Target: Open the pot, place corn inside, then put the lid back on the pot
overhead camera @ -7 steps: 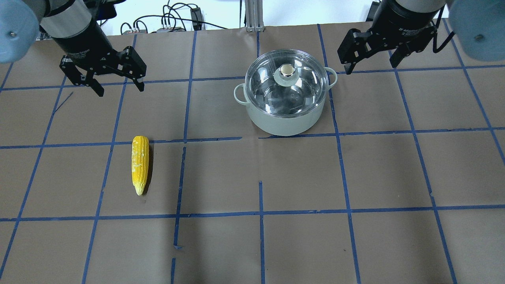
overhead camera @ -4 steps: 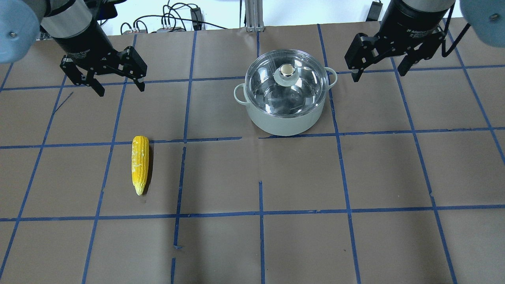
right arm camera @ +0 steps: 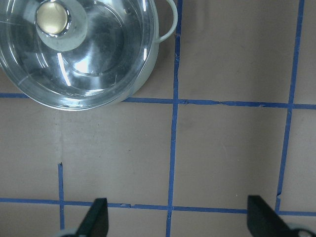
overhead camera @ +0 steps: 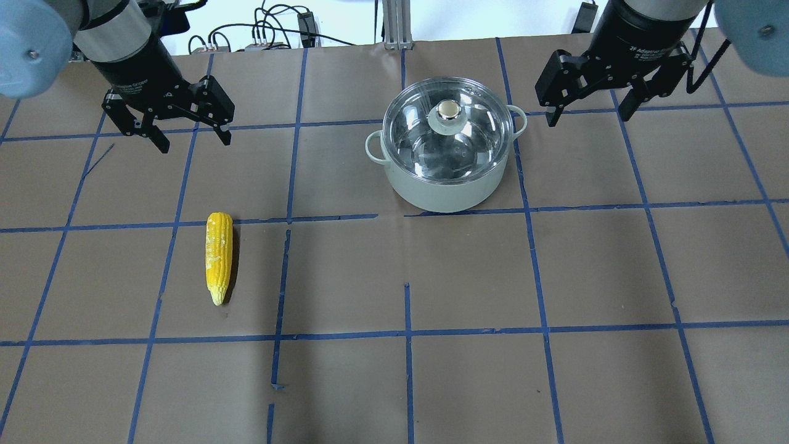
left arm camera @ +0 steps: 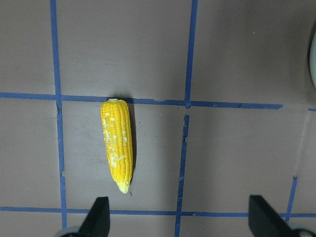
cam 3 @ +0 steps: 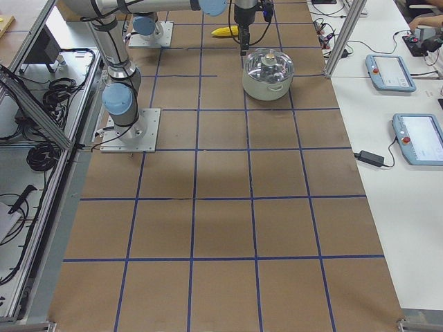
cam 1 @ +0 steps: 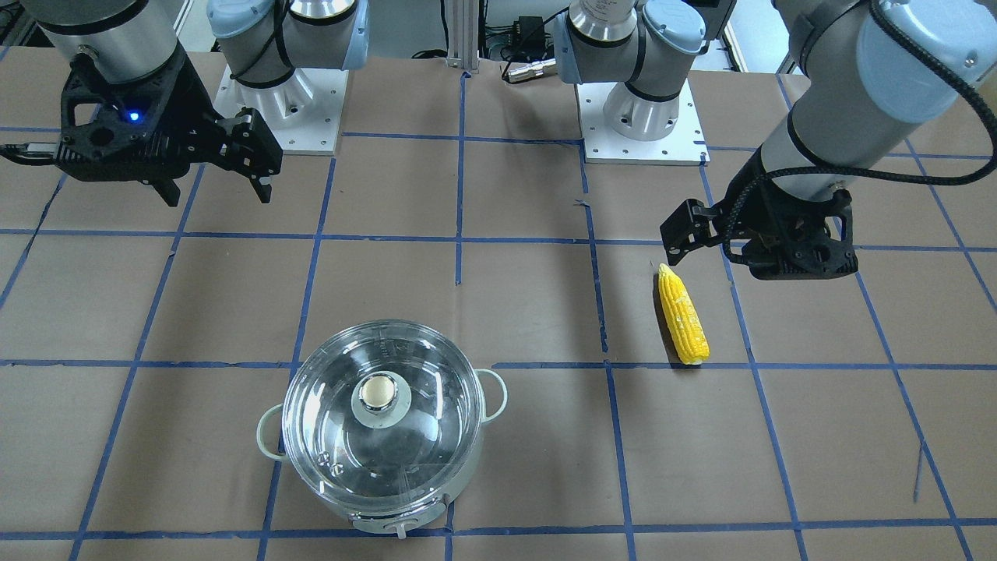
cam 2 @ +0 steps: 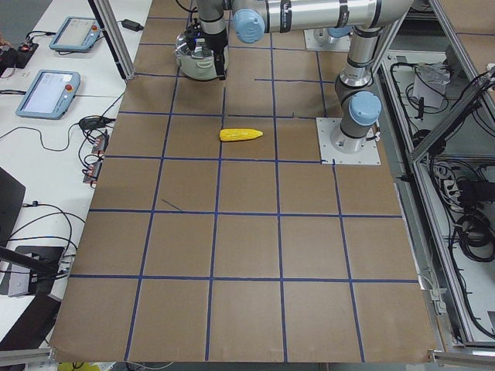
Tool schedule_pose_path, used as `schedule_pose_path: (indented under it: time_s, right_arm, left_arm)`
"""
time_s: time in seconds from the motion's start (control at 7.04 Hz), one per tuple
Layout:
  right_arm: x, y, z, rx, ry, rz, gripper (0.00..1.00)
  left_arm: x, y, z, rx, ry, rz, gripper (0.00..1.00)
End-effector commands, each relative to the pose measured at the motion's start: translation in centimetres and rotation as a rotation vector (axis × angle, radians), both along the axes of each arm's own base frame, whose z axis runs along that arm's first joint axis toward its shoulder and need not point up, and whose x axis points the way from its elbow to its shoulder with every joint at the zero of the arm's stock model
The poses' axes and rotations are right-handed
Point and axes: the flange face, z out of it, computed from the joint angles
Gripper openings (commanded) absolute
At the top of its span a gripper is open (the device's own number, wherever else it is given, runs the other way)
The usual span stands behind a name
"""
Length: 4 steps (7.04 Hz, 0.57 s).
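Observation:
The pale mint pot [overhead camera: 447, 188] stands at the far centre of the table with the clear glass lid [overhead camera: 425, 148] shut on it, cream knob [overhead camera: 448, 111] up. The yellow corn [overhead camera: 219, 256] lies flat on the left, tip toward the robot. My left gripper [overhead camera: 195, 143] is open and empty, in the air beyond the corn, which shows below it in the left wrist view [left arm camera: 117, 148]. My right gripper [overhead camera: 587, 118] is open and empty, to the right of the pot. The right wrist view shows the lid [right arm camera: 94, 59] at its upper left.
Brown paper with a blue tape grid [overhead camera: 407, 336] covers the table. Cables and an aluminium post [overhead camera: 394, 24] sit at the far edge. The two arm bases [cam 1: 639, 117] are bolted on the robot's side. Teach pendants [cam 3: 391, 72] lie on a side bench.
My left gripper has hardly moved. My right gripper has hardly moved. Both stay open. Pot, lid and corn have not moved.

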Motion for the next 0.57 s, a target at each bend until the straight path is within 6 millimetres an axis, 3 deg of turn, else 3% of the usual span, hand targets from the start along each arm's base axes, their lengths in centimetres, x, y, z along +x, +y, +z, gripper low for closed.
schedule_pose_path:
  time_s: [0.0,0.14,0.43]
  right_arm:
    - [0.7,-3.6,-3.2,-0.022,-0.005,-0.05,0.99]
    - [3.1,-4.8,-4.8,-0.045,-0.005,-0.02,0.99]
    - [5.6,-7.1,-7.1,-0.083,-0.011,-0.034,0.99]
  left_arm:
    - [0.0,0.2,0.2,-0.003,-0.002,-0.001,1.0]
    - [0.0,0.3,0.1,0.0,-0.001,-0.001,1.0]
    - [0.0,0.3,-0.1,0.005,-0.002,-0.003,1.0]
